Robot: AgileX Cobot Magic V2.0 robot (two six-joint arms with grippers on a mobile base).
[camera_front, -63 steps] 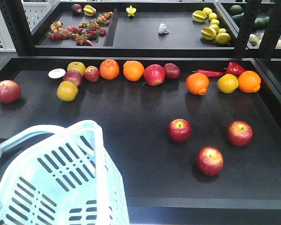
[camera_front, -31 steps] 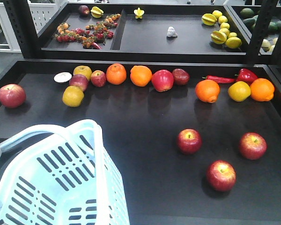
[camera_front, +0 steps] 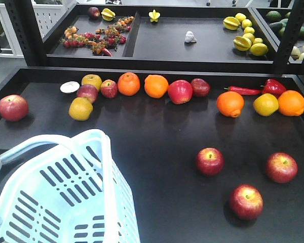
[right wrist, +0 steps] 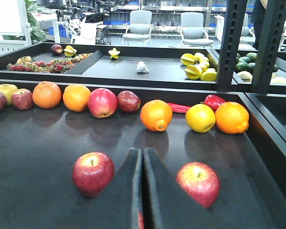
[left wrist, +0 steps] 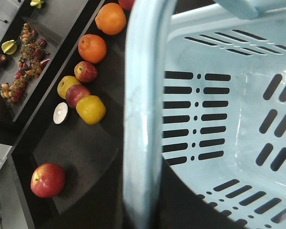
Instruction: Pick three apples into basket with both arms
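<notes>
Well, closest in is the basket [camera_front: 55, 192], pale blue with slotted sides, tipped at the front left of the counter [camera_front: 157, 136]. Its handle [left wrist: 145, 109] runs across the left wrist view, and what shows of its inside is bare plastic. The left hand is at the left edge of the front view, closed on the handle.

The right hand [right wrist: 142, 152] hangs low over the counter on the right, its two dark fingers [right wrist: 133, 191] pressed flat together and pinching nothing.

The three apples lie loose there, well apart from the basket. The closest apple [camera_front: 246, 201] is mostly hidden under the fingers in the wrist view. The second apple [camera_front: 210, 161] sits to their left and the third apple [camera_front: 281, 167] to their right.

Farther back a row of fruit lines the counter's rear edge, with an orange [camera_front: 230, 104] and a red pepper [camera_front: 273, 86] among it. Behind that, a raised shelf [camera_front: 157, 48] carries some yellow fruit [camera_front: 243, 41].
</notes>
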